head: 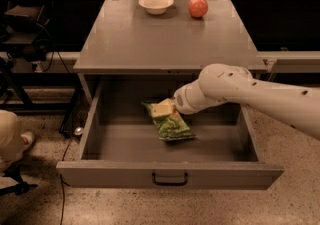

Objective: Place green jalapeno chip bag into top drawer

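At frame centre the gripper (163,108) meets the upper end of the bag (173,127), low inside the open drawer (115,173) (whether it grips, I cannot tell).

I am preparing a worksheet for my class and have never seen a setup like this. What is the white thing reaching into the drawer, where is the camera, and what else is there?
The white tube is a robot arm. Its gripper, the grasping end, is inside the open top drawer, at the upper end of a green jalapeno chip bag that is in the drawer. Whether it is gripping the bag cannot be told. The single camera looks down from in front. At the far edge of the grey cabinet top are a white bowl and a red fruit.
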`<act>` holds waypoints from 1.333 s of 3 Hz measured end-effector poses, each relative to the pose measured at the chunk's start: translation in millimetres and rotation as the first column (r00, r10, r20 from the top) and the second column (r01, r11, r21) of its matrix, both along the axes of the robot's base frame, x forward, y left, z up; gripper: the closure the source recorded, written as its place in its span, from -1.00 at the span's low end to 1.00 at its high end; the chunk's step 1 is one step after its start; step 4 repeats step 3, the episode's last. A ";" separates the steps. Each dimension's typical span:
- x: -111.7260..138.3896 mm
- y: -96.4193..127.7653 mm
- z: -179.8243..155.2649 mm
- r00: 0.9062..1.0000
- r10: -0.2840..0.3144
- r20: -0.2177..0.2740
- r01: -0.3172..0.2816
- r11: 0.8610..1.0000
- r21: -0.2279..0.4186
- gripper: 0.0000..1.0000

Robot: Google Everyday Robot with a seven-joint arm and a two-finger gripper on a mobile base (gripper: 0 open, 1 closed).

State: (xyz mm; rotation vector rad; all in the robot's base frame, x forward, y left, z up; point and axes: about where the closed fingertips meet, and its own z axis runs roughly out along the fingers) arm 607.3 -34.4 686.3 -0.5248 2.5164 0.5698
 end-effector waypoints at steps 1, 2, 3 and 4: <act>0.8 -22.9 20.3 0.999 -0.034 0.031 0.032 0.998 0.054 -1.00; -23.6 -112.9 90.4 0.973 -0.190 0.133 0.175 0.978 0.114 -1.00; -43.5 -164.6 122.7 0.942 -0.287 0.175 0.264 0.954 0.142 -1.00; -43.5 -164.6 122.7 0.942 -0.287 0.175 0.264 0.954 0.142 -1.00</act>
